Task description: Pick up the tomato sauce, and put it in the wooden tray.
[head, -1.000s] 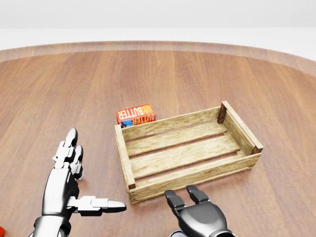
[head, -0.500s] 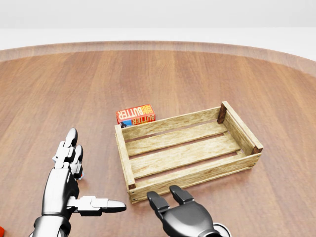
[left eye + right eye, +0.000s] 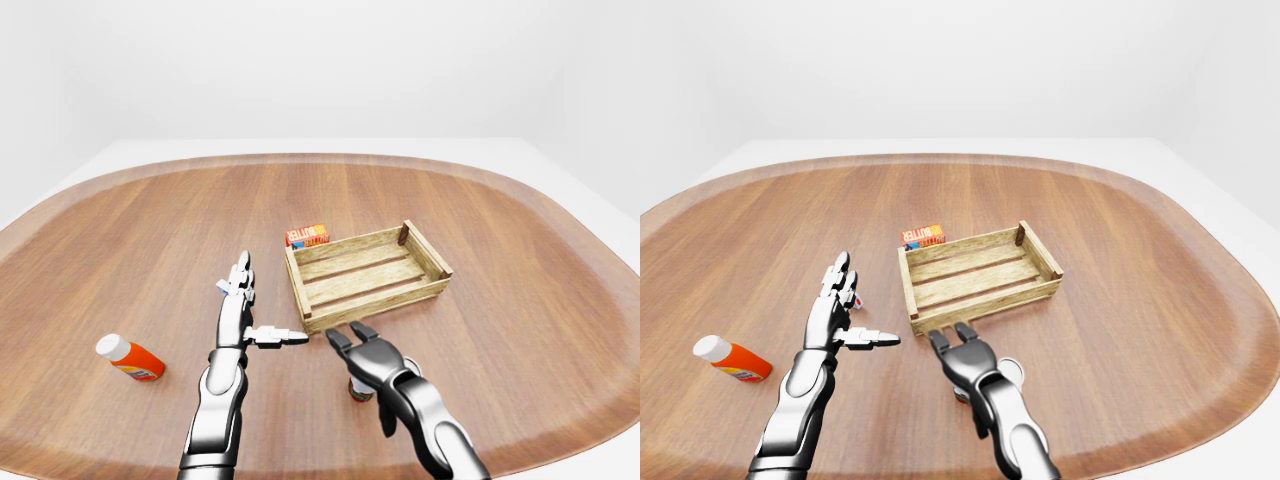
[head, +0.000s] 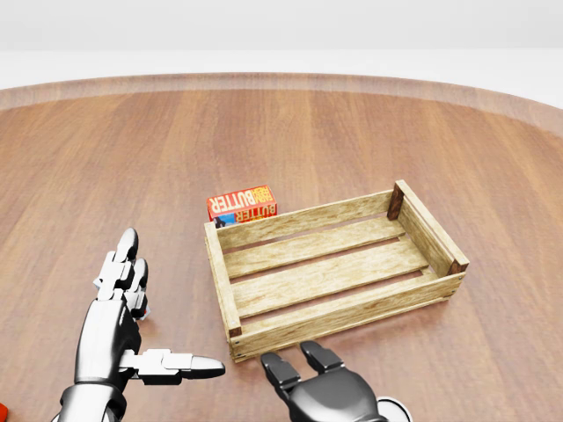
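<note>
A small round can with a light lid (image 3: 1009,371), which I take for the tomato sauce, stands on the table near the bottom of the right-eye view. My right hand (image 3: 347,335) hovers over it, fingers spread and open, hiding most of it. Only the can's pale rim (image 4: 392,410) shows in the head view. The wooden tray (image 4: 352,312) lies just above that hand with nothing in it. My left hand (image 3: 258,305) is held flat and open to the tray's left, thumb pointing at the tray.
A red butter box (image 4: 242,203) leans against the tray's upper left wall. An orange bottle with a white cap (image 3: 130,358) lies far left. A small object (image 3: 853,297) is half hidden behind my left hand. The round wooden table (image 3: 520,260) stretches wide around.
In the head view my right hand has slid left and down, toward the bottom edge below the tray's corner. The left hand, tray and butter box have not moved.
</note>
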`<state>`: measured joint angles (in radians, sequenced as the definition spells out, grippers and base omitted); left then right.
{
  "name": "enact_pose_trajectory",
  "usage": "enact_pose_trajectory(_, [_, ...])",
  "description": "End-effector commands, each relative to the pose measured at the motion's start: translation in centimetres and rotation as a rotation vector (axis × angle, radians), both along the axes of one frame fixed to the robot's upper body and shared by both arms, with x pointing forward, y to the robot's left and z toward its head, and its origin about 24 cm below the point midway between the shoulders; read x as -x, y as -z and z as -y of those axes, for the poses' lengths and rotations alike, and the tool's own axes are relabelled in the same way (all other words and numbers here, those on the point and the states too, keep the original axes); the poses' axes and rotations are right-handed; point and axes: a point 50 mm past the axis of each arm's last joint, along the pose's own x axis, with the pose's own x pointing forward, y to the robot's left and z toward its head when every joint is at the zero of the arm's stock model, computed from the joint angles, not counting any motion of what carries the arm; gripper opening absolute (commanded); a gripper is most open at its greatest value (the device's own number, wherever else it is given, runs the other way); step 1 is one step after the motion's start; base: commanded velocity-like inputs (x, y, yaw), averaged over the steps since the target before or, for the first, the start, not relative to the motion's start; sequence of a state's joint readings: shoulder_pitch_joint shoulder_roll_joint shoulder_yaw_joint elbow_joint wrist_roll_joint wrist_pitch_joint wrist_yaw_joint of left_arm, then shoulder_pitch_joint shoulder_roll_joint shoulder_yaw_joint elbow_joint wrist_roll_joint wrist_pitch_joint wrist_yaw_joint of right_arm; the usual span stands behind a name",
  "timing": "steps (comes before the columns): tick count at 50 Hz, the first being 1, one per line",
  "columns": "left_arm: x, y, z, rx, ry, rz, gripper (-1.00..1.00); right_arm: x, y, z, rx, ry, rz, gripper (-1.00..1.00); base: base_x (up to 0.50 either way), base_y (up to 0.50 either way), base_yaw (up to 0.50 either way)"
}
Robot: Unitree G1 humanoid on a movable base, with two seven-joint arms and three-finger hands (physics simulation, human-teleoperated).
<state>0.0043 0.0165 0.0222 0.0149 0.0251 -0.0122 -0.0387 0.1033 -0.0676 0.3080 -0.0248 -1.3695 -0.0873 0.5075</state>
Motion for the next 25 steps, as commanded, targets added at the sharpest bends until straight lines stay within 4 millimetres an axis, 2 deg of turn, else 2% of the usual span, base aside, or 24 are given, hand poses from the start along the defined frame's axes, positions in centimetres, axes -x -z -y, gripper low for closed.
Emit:
enact_pose_trajectory(1, [0.01, 0.0, -0.01, 0.0, 0.0, 0.0, 1.0, 0.21, 0.35, 0.08, 0.03, -0.005, -0.029, 1.0, 0.0, 0.0, 0.0])
enact_pose_trajectory(12, [0.03, -0.04, 0.02, 0.001, 0.001, 0.0, 1.0, 0.16, 0.37, 0.15, 0.014, 0.0, -0.035, 1.0, 0.0, 0.0, 0.0])
enact_pose_trajectory(25, [0.04, -0.02, 0.01, 0.001, 0.001, -0.001, 1.0, 0.39, 0.78, 0.1, -0.04, 0.002, -0.119, 1.0, 0.0, 0.0, 0.0])
